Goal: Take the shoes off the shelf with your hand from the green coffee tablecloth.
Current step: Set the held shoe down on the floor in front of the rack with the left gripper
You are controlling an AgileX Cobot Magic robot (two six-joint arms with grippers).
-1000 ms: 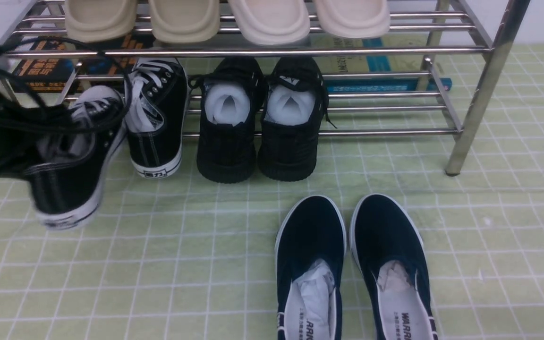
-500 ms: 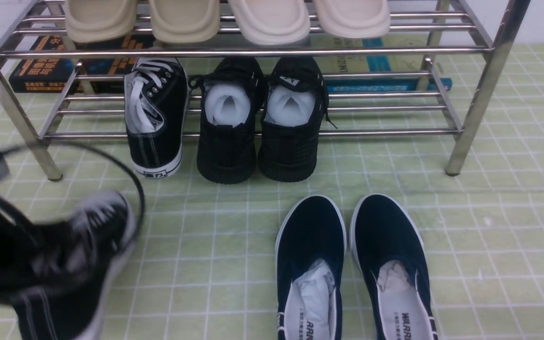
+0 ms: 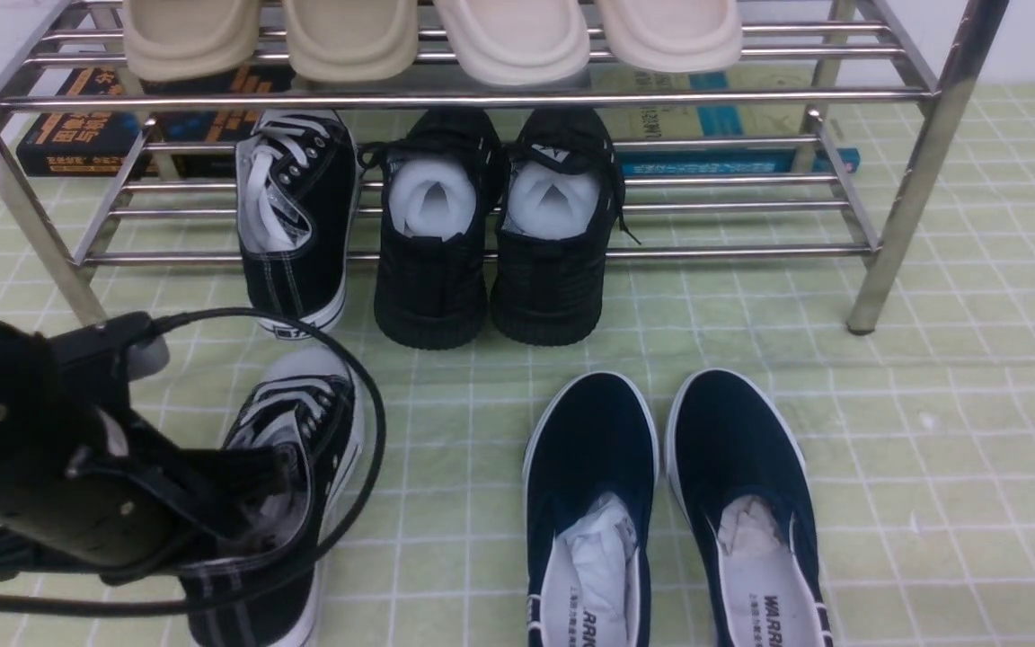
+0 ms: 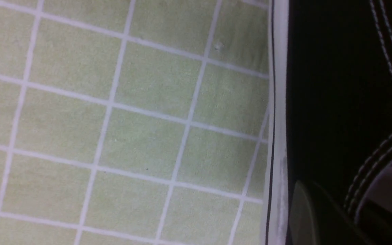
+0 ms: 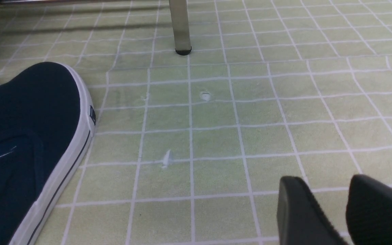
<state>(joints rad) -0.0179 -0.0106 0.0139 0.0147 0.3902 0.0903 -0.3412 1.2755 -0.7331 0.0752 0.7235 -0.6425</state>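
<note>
Green cloth [image 3: 931, 467]: 1 laced sneaker [image 3: 302, 422] off shelf [image 3: 482, 97], L gripper [image 3: 239, 499] clamped on its collar; 2nd sneaker [image 3: 297, 225] left on lower tier. R gripper [image 5: 344, 207]: jaws part open.

Left pincer [image 3: 268, 490] tips half-hidden in sneaker [image 3: 302, 409]

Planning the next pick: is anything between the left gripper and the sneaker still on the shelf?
Only the other sneaker, which the left gripper is shut on, lies between them, toe toward the shelf. Past it, nothing visible blocks that sneaker.
</note>
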